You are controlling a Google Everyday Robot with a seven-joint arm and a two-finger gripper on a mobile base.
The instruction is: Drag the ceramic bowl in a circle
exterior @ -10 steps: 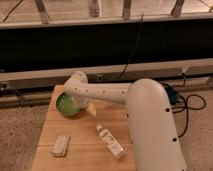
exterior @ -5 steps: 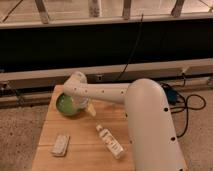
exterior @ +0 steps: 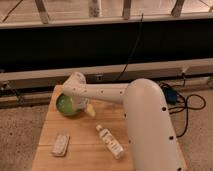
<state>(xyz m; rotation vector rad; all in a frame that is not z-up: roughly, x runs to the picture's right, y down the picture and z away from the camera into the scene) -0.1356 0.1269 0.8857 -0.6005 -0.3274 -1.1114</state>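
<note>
- Green and glossy, the ceramic bowl [exterior: 66,105] sits near the far left corner of the wooden counter [exterior: 85,152]. That is much where we saw it half a second ago and a second ago.
- The smooth white arm [exterior: 107,92] keeps about the same pose as before, reaching leftward across the counter to the bowl.
- The end effector [exterior: 81,103] hangs below the rounded wrist at the bowl's right rim. We cannot tell how wide it stands, but it does not grip the rim.
- The bowl is round and shallow with a darker rim.
- A slim white bottle [exterior: 111,142] lies on its side near the middle front, and a small flat pale packet [exterior: 61,145] lies front left.
- The bowl is close to the counter's left and back edges.
- We see bare wood in front of the bowl, between it and the packet and bottle.
</note>
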